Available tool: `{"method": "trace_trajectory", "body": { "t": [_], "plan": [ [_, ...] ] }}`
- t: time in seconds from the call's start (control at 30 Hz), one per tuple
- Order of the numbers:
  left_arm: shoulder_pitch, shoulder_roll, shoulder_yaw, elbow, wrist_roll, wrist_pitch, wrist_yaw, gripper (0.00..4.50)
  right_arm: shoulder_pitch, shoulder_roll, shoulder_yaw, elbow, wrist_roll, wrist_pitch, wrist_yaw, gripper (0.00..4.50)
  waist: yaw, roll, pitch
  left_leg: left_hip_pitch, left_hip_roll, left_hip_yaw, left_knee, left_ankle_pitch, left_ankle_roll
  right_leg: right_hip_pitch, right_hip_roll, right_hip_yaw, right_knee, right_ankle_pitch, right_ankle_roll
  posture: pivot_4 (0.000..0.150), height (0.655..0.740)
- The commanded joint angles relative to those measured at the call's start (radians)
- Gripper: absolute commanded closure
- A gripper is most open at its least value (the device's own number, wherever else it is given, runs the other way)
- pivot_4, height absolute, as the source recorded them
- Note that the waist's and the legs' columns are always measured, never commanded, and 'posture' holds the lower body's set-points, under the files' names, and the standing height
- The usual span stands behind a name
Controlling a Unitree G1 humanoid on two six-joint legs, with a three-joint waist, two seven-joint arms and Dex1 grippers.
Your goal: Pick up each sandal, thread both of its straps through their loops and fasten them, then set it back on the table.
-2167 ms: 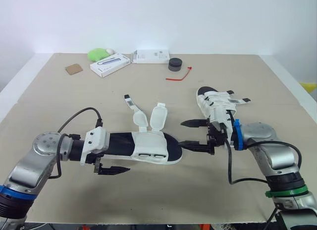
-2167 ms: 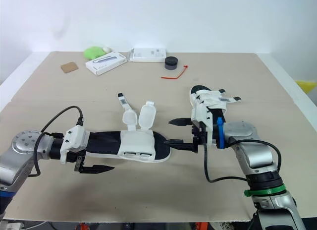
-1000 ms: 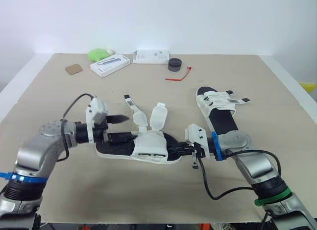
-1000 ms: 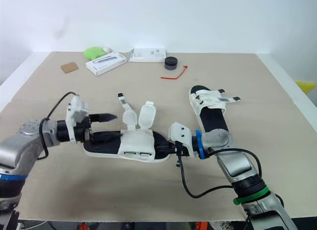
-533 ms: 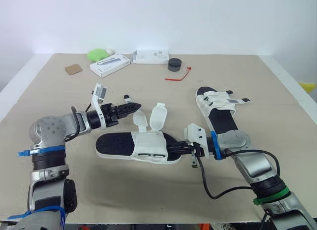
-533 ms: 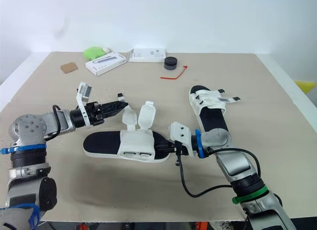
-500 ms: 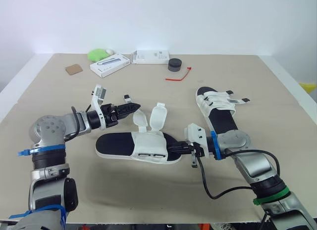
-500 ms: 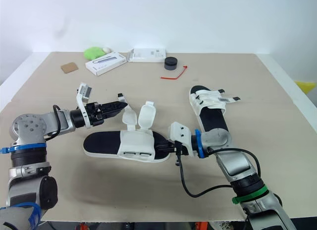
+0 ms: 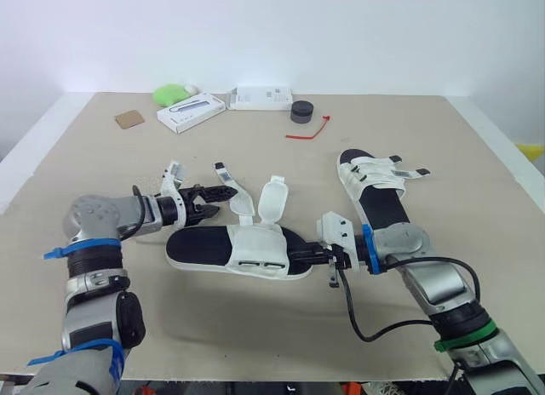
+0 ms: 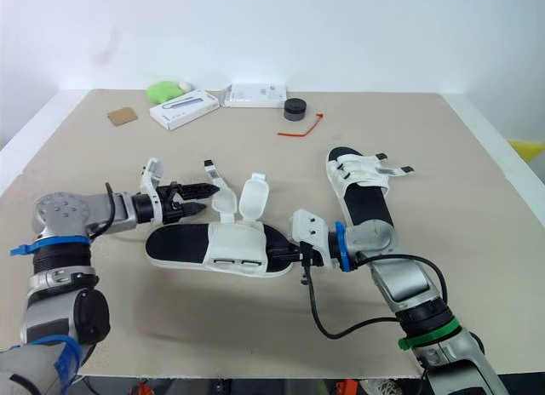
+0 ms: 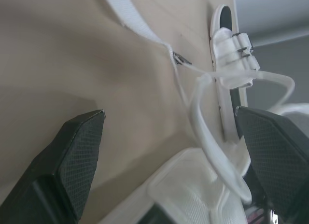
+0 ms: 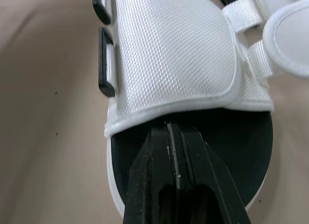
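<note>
We see a tan table (image 9: 409,140) carrying two white sandals with black footbeds. The unfastened sandal (image 9: 201,247) lies flat in the near middle, lengthwise from left to right. Its two broad flaps (image 9: 274,199) stand open on the far side, and a narrow strap (image 9: 223,174) with a black tip trails out beyond them. The fastened sandal (image 9: 383,204) rests well to the right, its straps closed across it. The right gripper (image 9: 298,257) reaches in from the right with its two fingers pressed together, and it lies on the footbed at the open sandal's right end, the tips just against the edge of the white upper. The left gripper (image 9: 223,201) comes in from the left just beyond the sandal's far edge. Its fingers (image 11: 72,156) are spread wide, with their tips beside the nearer flap and the narrow strap; we cannot tell whether they touch either. Along the far edge sit a white box (image 9: 192,112), a second white box (image 9: 262,97), a green object (image 9: 170,94), a black puck (image 9: 301,112), a red tie (image 9: 308,129) and a cardboard scrap (image 9: 129,119).
</note>
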Motion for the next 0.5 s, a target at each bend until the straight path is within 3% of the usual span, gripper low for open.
{"method": "trace_trajectory", "body": {
  "t": [0.03,0.5],
  "plan": [
    [-0.106,-0.015,0.075,0.106,-0.007,-0.02,0.035,0.0,-0.025,0.002,-0.011,-0.007,0.002,-0.009,0.001,4.32,0.0,0.0,0.0,0.0,0.0,0.0,0.0,0.0,0.0,0.0,0.0,0.0,0.0,0.0,0.0,0.15,0.74],
    [-0.238,-0.009,0.085,0.423,0.086,-0.105,0.001,0.0,-0.034,0.007,-0.009,-0.005,-0.001,-0.006,0.002,4.32,-0.001,0.0,0.0,0.0,-0.001,0.0,0.0,0.0,0.0,0.0,0.0,0.0,0.0,0.0,0.001,0.15,0.74]
  ]
}}
